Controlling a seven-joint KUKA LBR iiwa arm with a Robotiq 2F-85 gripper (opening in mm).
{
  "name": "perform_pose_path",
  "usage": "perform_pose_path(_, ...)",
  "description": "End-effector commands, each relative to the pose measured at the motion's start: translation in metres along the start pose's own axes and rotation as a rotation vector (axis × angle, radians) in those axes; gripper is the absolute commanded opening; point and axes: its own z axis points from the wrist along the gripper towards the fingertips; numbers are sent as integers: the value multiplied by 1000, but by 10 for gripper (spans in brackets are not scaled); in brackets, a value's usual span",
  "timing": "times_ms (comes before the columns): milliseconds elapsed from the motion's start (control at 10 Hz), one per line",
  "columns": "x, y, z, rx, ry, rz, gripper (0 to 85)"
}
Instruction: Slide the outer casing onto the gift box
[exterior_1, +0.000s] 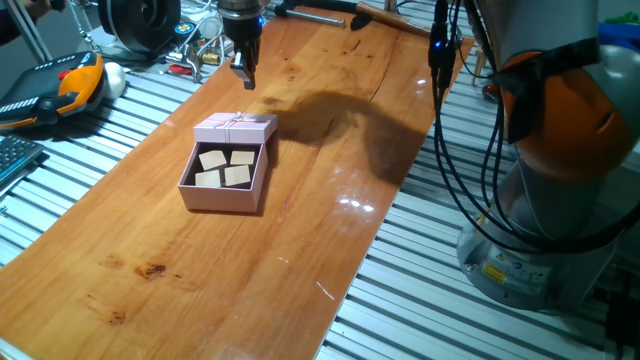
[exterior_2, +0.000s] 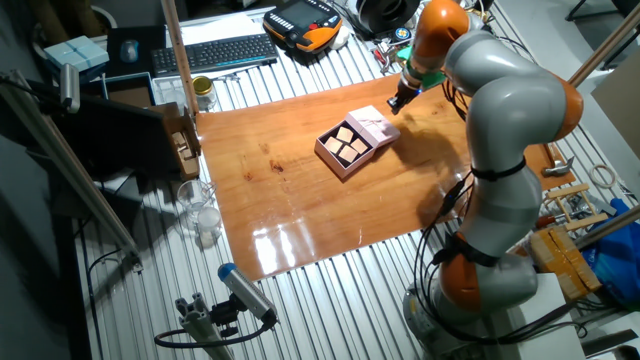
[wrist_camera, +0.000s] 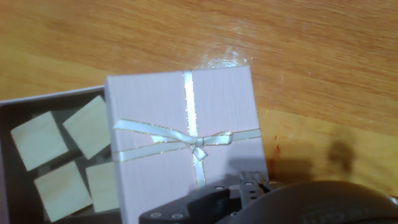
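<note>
The outer casing, pale pink with a light bow, lies over the far end of the gift box and covers part of its tan squares. In one fixed view the casing sits at the back of the open tray. In the other fixed view the casing and the tray lie mid-board. My gripper hangs above and behind the casing, apart from it, with its fingers together and empty. It also shows in the other fixed view and at the bottom of the hand view.
The wooden board lies on a slatted metal table. An orange-black pendant and tools lie beyond the board's far left. A keyboard and a small jar stand past the board's edge. The arm's base is at the right.
</note>
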Motion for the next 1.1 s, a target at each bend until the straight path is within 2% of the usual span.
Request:
perform_pose_path(0,0,-2,3,-3,0,-1,0)
perform_pose_path(500,-2,-18,16,10,-16,23,0)
perform_pose_path(1000,-4,-24,26,20,-17,41,0)
